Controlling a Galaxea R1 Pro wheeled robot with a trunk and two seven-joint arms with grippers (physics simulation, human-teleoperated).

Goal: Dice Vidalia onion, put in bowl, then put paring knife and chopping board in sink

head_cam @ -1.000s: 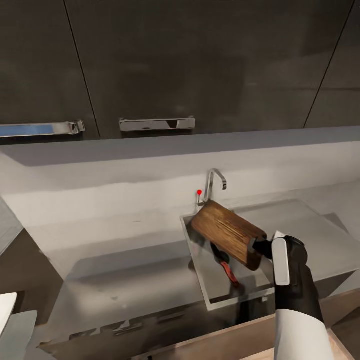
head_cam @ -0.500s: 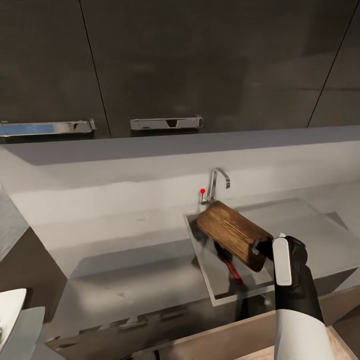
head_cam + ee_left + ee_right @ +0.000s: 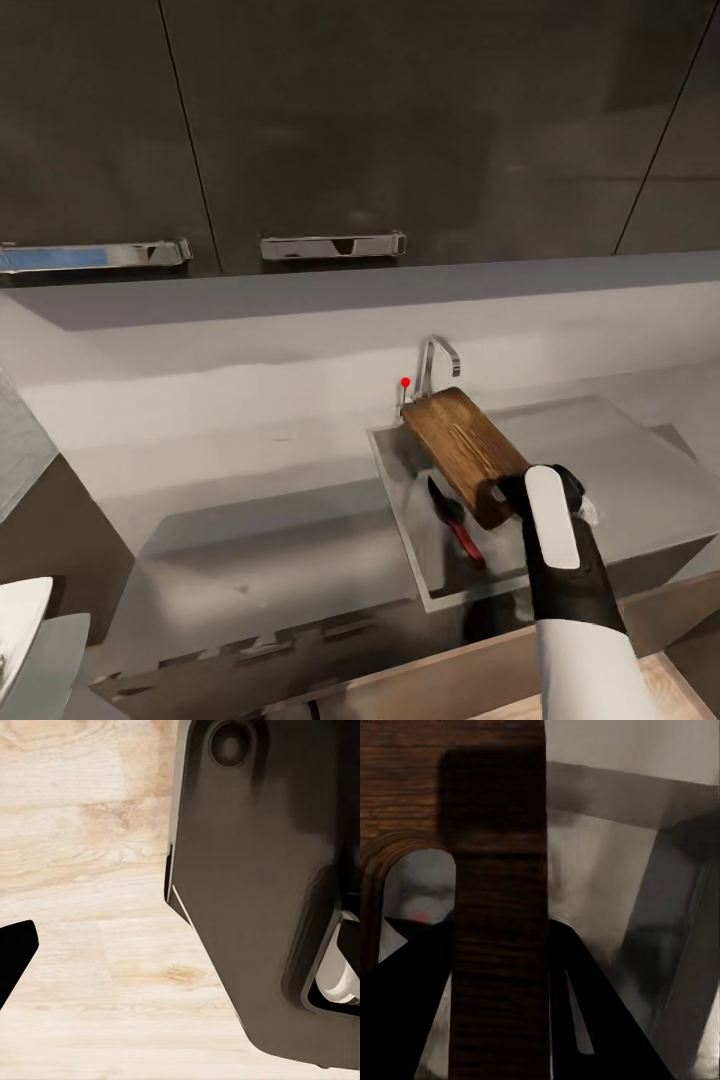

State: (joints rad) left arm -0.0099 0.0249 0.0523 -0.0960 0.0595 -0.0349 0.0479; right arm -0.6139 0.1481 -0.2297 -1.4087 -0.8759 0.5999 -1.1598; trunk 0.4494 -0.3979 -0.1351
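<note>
Right gripper (image 3: 508, 494) is what I'm working with, and it is pinching the chopping board (image 3: 463, 442) at its near, handle end, the fingers clamped across the wood beside the slot-shaped hole, as the right wrist view shows (image 3: 499, 870). I'm holding the board tilted over the sink (image 3: 400, 560), its far end rising toward the tap (image 3: 434, 362), because the basin looks too narrow to take it flat and I judge it will have to go in at a slant. Below it, the paring knife (image 3: 455, 525) is lying on the basin floor, red handle toward me, so that half of the clearing up looks done. My left gripper (image 3: 15, 956) is hanging over pale wood flooring; I cannot tell whether it is spread or closed.
</note>
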